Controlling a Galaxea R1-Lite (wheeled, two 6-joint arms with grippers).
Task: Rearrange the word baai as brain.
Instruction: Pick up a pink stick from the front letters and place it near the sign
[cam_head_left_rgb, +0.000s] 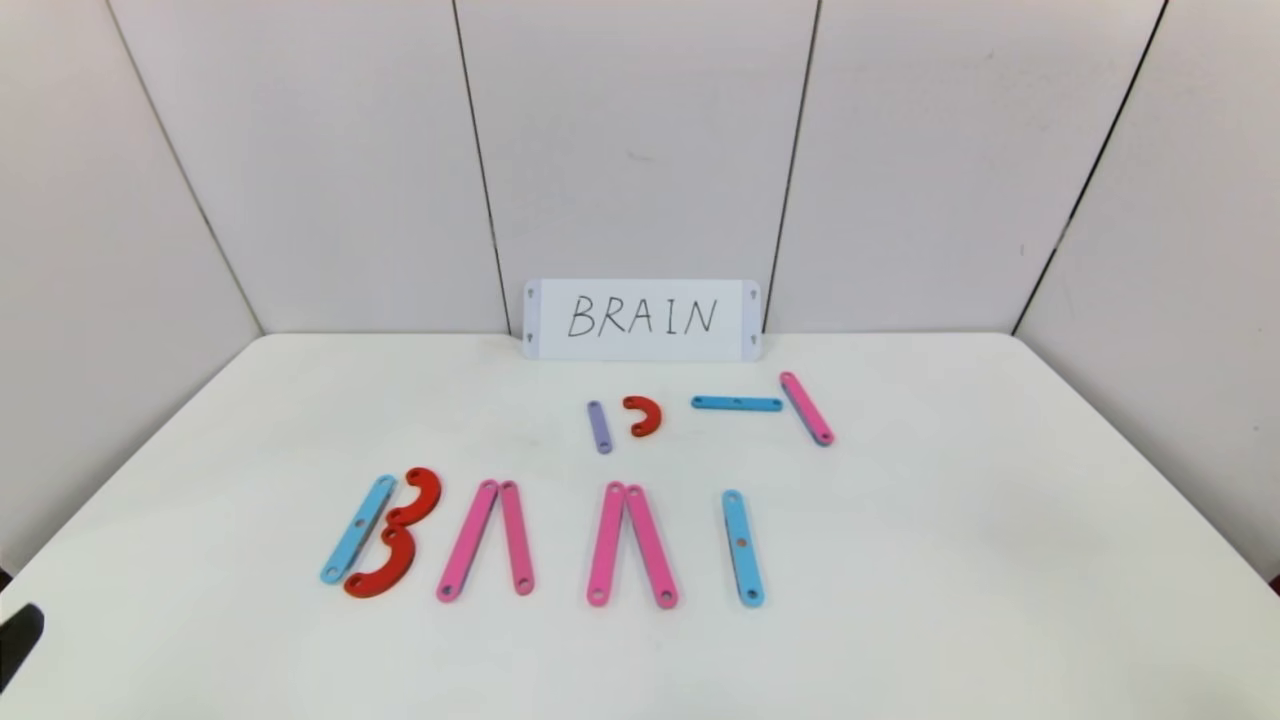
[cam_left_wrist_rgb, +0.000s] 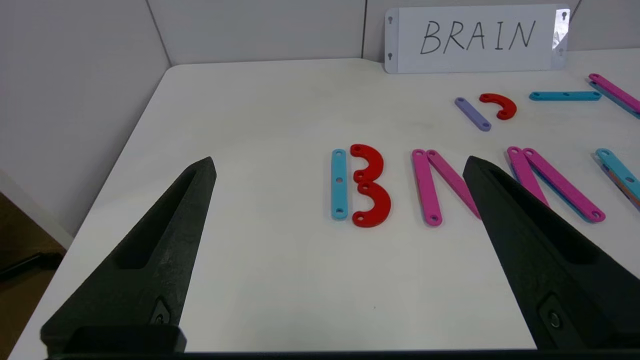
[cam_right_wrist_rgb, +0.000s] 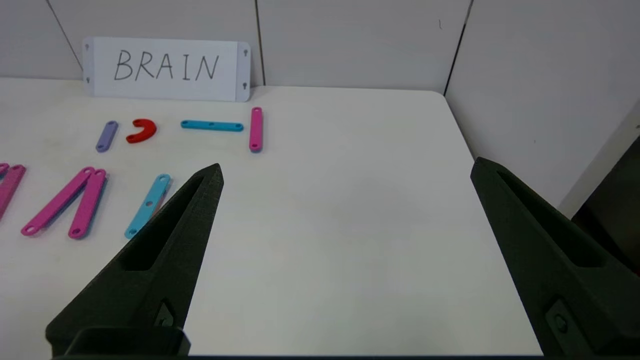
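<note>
plastic letter strips (cam_head_left_rgb: 607, 543) look thin, stiff, light and slippery on the table (cam_head_left_rgb: 900, 600) (best pinched across one end), with left gripper (cam_left_wrist_rgb: 340, 165) and right gripper (cam_right_wrist_rgb: 347, 170) both spread wide, empty

Matte black, wedge-shaped claws

The left claw (cam_left_wrist_rgb: 340, 165) and right claw (cam_right_wrist_rgb: 347, 172) look alike: each has two long, tapering black fingers (cam_left_wrist_rgb: 150, 260) of grainy plastic, pointed at the tip, with a sunken slot along the inner face and a small screw (cam_right_wrist_rgb: 559, 322) set near the broad base.

White table (cam_head_left_rgb: 1000, 560) — BRAIN card (cam_head_left_rgb: 642, 319) propped, seemingly, against wall.
</note>
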